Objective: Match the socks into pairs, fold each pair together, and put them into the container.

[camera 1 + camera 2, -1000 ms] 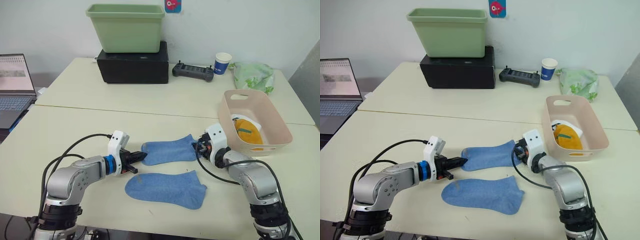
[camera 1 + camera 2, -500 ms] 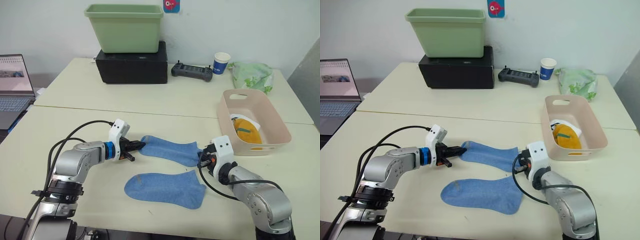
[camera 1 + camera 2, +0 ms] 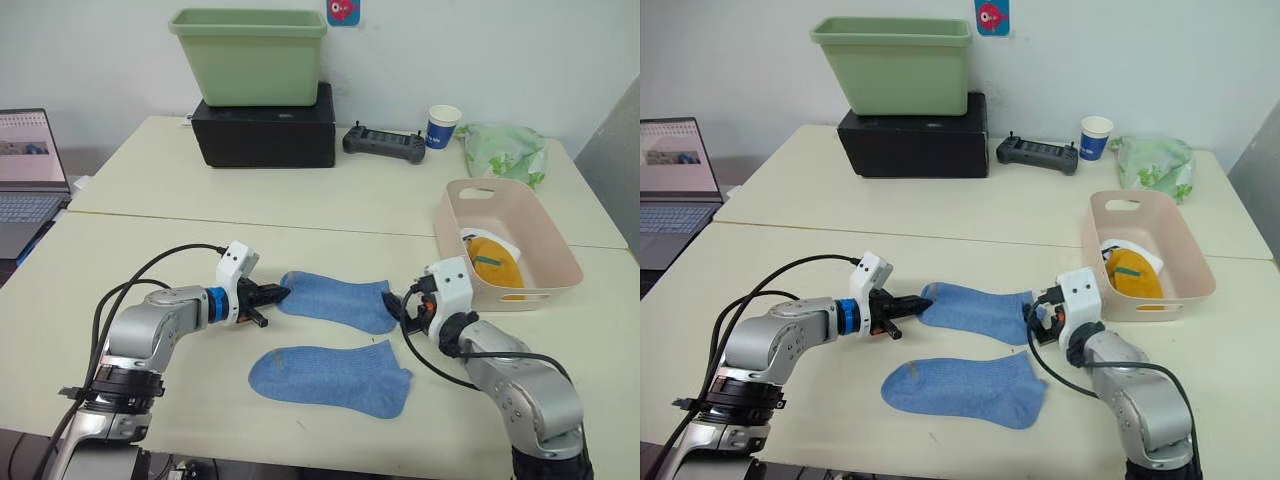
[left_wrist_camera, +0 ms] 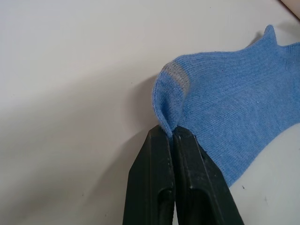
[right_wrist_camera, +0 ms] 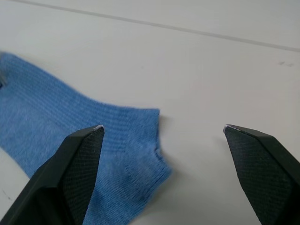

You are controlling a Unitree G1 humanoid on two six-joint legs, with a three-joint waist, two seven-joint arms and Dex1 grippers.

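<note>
Two light blue socks lie flat on the near table. My left gripper [image 3: 280, 294] is shut on the toe end of the upper blue sock [image 3: 335, 300], pinching a small fold of it [image 4: 171, 132]. At that sock's cuff end my right gripper [image 3: 398, 306] stands wide open, with the cuff [image 5: 140, 126] lying loose between its fingers. The lower blue sock [image 3: 330, 378] lies just in front, parallel and untouched. To the right stands the pink container [image 3: 448, 235], holding a mustard-yellow sock [image 3: 495, 270] on top of a white one [image 3: 478, 240].
At the back are a green tub [image 3: 250, 55] on a black box [image 3: 265, 130], a controller [image 3: 383, 143], a paper cup [image 3: 443, 126] and a pale green bag [image 3: 505, 150]. A laptop [image 3: 25, 170] sits at the far left.
The upper sock was drawn out straight between both grippers, then my right gripper opened and let its cuff go. My left gripper keeps its hold on the toe.
</note>
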